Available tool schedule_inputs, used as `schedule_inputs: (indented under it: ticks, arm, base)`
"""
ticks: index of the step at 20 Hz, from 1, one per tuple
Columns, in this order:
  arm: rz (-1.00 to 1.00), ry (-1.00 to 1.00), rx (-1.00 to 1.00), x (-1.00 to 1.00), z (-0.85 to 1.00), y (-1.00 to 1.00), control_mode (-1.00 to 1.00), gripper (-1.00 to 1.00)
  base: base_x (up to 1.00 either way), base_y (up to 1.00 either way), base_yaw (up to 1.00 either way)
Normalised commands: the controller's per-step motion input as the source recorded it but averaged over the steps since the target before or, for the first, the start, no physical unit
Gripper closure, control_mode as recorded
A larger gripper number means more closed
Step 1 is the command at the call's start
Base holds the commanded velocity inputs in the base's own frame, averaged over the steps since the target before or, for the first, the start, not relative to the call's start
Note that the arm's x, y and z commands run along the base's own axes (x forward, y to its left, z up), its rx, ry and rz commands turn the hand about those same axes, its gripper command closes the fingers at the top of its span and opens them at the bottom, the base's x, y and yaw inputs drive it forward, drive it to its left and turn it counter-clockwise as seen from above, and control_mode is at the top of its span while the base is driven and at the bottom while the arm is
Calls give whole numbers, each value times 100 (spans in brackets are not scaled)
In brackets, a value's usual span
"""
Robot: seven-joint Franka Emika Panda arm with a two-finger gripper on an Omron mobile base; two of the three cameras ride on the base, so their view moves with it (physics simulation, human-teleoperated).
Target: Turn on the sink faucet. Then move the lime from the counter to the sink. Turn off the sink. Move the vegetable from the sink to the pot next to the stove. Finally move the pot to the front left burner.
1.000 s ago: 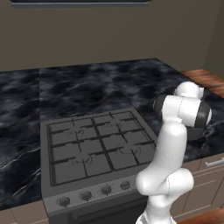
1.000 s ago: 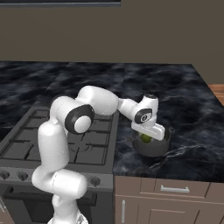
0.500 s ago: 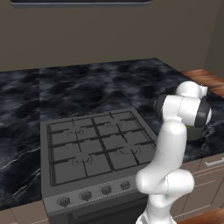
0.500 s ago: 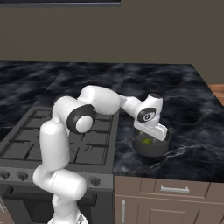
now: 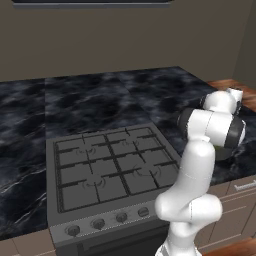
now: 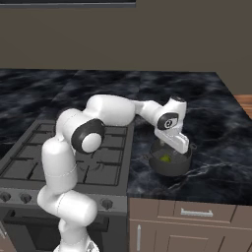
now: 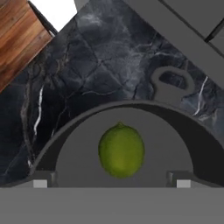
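The lime (image 7: 121,149) lies loose on the floor of the small dark grey pot (image 6: 170,166), untouched by the fingers. In the right base view the lime (image 6: 165,158) shows as a green spot inside the pot. My gripper (image 6: 173,147) hangs just above the pot's mouth, pointing down, open and holding nothing. Its two fingertips (image 7: 42,182) stand wide apart on either side of the lime. The pot's loop handle (image 7: 171,83) points away from the hand. The pot rests on the black marble counter (image 6: 216,123), right of the stove (image 6: 98,167).
The front left burner (image 5: 92,184) lies under bare black grates, with a row of knobs (image 5: 97,223) along the stove front. The counter ends well to the right of the pot, beyond which is wooden floor (image 7: 19,41). Drawers (image 6: 197,214) sit below the counter.
The jaws have spread wide and the hand has lifted a little above the pot. The lime stays lying inside the pot.
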Motion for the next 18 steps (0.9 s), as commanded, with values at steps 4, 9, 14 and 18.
schedule_inputs:
  ticks: [4, 9, 14, 18]
  arm:
    - [-27, 3, 3, -33, 0, -38, -100, -100]
    - [-25, 6, 3, -28, 0, -37, -100, -100]
    - [-15, 9, 0, 0, -12, -13, -100, -100]
    - [-11, 5, 0, 3, -29, -5, -100, -100]
  base:
    - [0, 0, 0]
    - [0, 0, 0]
    - [0, 0, 0]
    - [0, 0, 0]
